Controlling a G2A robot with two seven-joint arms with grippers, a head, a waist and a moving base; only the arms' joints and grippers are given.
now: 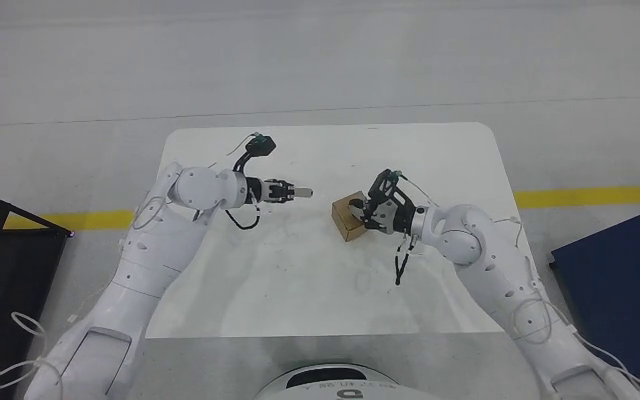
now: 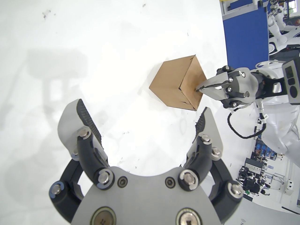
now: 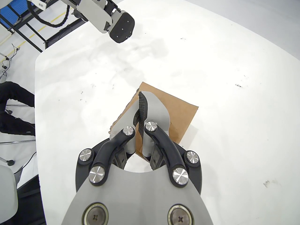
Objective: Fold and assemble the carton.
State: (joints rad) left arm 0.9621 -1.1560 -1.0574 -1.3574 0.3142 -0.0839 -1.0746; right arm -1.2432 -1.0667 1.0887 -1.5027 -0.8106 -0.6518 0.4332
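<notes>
Tabletop point(image 1: 300, 290): R claw point(image 2: 198, 90) closed, tips on carton point(image 2: 171, 83); L claw point(image 2: 143, 105) spread wide.

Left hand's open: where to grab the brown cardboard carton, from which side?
Likely across two opposite flat walls of the brown cardboard carton, coming in from the free side that faces the left hand. It is boxy, closed there, and the shut right hand touches the far seamed face.

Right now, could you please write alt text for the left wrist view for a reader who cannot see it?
A brown carton stands on the white table, with the right gripper shut, its tips touching one side face. The left gripper is open in the foreground, apart from the carton.
</notes>
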